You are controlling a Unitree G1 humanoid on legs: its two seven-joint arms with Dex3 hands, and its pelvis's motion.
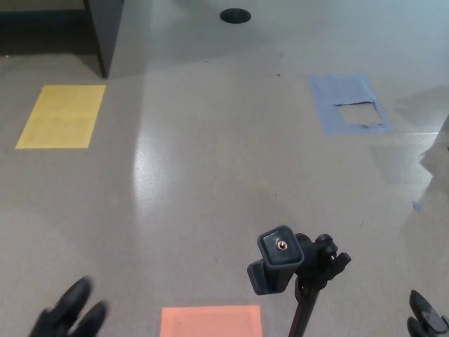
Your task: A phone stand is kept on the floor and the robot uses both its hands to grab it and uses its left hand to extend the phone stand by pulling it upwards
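The black phone stand (298, 270) rises from the floor at the bottom centre-right, its clamp head with a brass screw facing up and its pole running down out of view. My left hand (70, 312) shows at the bottom left with its black fingers (76, 295) spread apart, far to the left of the stand and holding nothing. Only a tip of my right hand (424, 319) shows at the bottom right corner, well to the right of the stand. Neither hand touches the stand.
An orange rectangle (210, 321) is marked on the grey floor just left of the stand's pole. A yellow rectangle (62, 116) lies at the left, a torn blue one (347, 104) at the right. A dark cabinet (104, 31) stands at the top left, a black disc (236, 15) at the top.
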